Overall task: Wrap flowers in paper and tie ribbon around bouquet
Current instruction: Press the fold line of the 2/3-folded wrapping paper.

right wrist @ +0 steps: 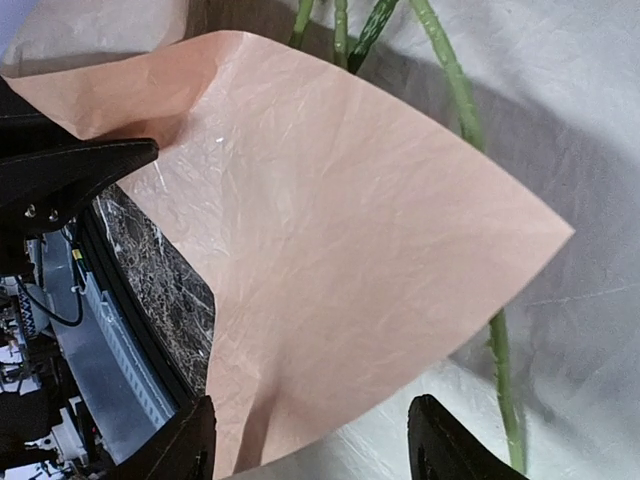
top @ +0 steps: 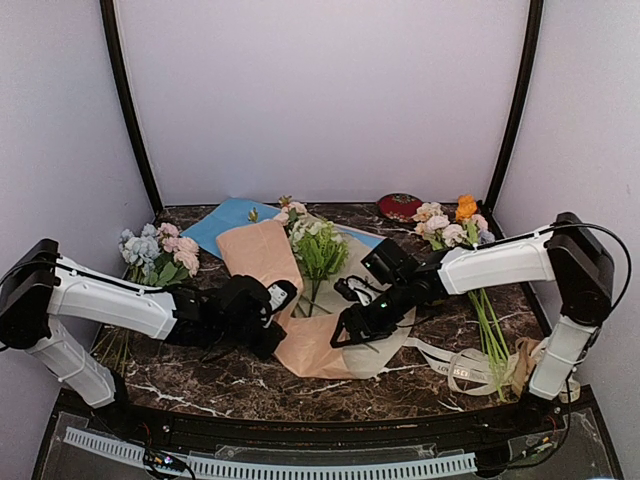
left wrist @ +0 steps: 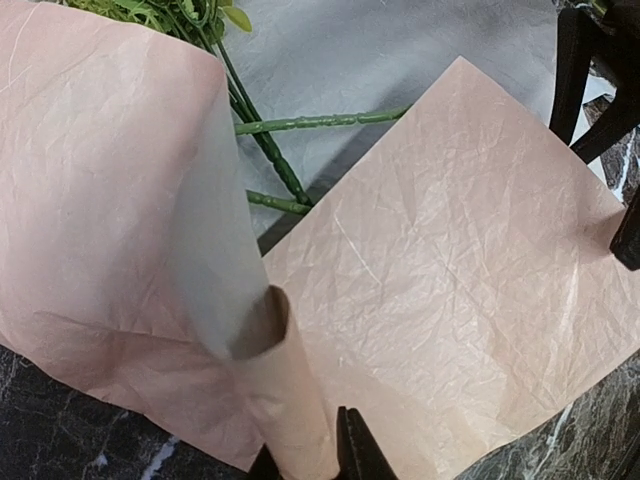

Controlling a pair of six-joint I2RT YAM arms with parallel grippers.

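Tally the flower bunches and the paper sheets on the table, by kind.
Flower bunches: 3 (blue-bloom bunch, pink-cream bunch, orange-bloom bunch)
Paper sheets: 3 (tan paper, light blue sheet, pale grey sheet)
Total: 6

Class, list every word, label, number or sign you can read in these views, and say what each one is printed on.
Dark lettering on the ribbon: too small and blurred to read.
The paper: no print shows in either wrist view.
Nothing else in any view carries legible text.
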